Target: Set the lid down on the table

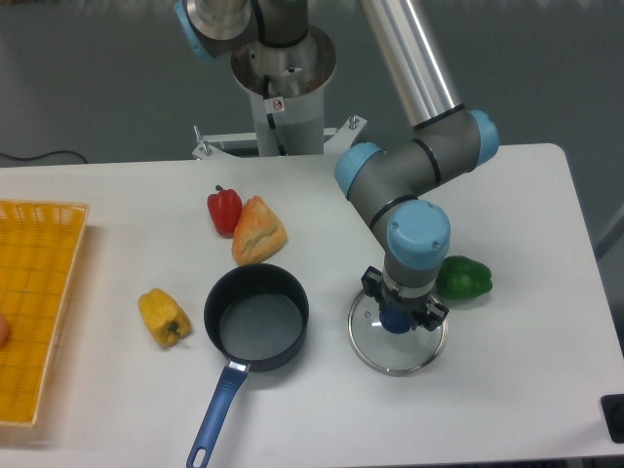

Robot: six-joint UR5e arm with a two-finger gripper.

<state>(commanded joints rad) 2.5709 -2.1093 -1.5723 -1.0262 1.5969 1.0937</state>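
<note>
The round clear glass lid [398, 343] with a metal rim lies flat on the white table [507, 390], right of the saucepan [256, 317]. My gripper [402, 317] points straight down over the lid's centre, its fingers around the blue knob [395, 320]. The wrist hides most of the knob and the fingertips, so I cannot tell whether the jaws still grip it. The dark saucepan with the blue handle stands open and empty to the left.
A green pepper [464, 277] lies just behind the lid, right of the gripper. A red pepper [223, 209], a bread piece [257, 231] and a yellow pepper [164, 317] lie around the saucepan. A yellow woven tray [34, 312] sits at the left edge.
</note>
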